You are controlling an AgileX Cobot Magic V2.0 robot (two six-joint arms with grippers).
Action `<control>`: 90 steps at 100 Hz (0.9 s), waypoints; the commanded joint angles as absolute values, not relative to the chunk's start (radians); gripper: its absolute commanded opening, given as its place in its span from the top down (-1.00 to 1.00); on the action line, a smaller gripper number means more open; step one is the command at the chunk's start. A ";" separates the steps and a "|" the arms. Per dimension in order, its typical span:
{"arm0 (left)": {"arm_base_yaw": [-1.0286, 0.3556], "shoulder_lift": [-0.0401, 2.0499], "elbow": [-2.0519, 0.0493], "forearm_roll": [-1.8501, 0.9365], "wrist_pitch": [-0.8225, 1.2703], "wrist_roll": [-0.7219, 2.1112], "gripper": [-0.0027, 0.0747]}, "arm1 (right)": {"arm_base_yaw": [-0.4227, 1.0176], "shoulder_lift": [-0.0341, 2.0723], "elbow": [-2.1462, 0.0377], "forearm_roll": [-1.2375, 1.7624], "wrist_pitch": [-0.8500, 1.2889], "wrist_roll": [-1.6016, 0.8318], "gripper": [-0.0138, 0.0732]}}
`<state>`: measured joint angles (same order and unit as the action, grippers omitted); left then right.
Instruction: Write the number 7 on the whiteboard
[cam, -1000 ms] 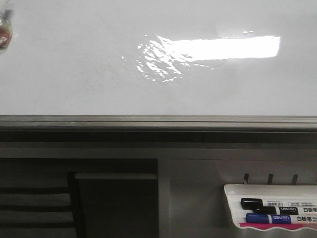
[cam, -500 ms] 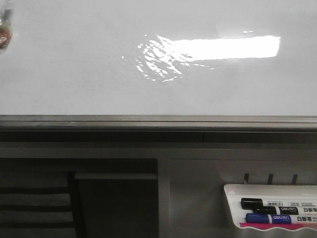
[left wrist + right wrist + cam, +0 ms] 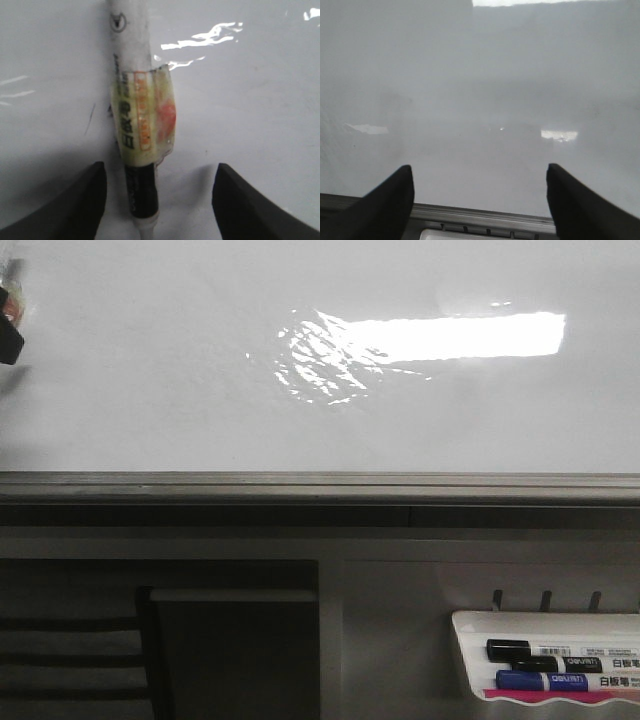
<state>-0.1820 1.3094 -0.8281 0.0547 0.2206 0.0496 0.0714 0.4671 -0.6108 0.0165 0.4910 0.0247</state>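
Three markers lie in the white tray [image 3: 465, 655] at the lower right of the front view: two with black caps [image 3: 535, 651] above one with a blue cap [image 3: 540, 681], close together, with a pink strip along the tray's front edge. Three small hooks [image 3: 544, 600] stand in a row just above the tray. One whiteboard [image 3: 150, 380] fills the upper half of that view, its grey bottom rail [image 3: 320, 485] running across the middle and one bright rectangular reflection [image 3: 450, 337] at upper centre.

One more marker [image 3: 137, 125] shows in the left wrist view, a white barrel with a yellowish taped label and a black lower section, running up the middle of the frame against the board. The left gripper [image 3: 160, 200] has its two dark fingers [image 3: 75, 205] spread wide, both apart from the marker. A thin dark stroke [image 3: 90, 119] sits on the board left of the marker; whether it belongs to the number 7 cannot be told.

The right gripper [image 3: 480, 200] also has its two fingers [image 3: 385, 205] spread wide with nothing between them, facing bare board above the rail. At the far left edge of the front view a dark object [image 3: 10, 325] pokes in.
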 commanded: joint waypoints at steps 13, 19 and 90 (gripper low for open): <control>-0.186 1.318 -0.869 0.058 0.143 0.049 -0.15 | 0.065 0.481 -0.645 0.019 0.409 0.017 -0.45; -0.186 1.318 -0.869 0.060 0.140 0.049 -0.09 | 0.065 0.481 -0.645 0.019 0.409 0.017 -0.45; -0.186 1.318 -0.869 0.075 0.140 0.049 0.69 | 0.065 0.481 -0.645 0.019 0.414 0.017 -0.45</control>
<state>-0.1820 1.3405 -0.8350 0.0725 0.2093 0.0519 0.0714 0.4671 -0.6108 0.0165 0.4893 0.0247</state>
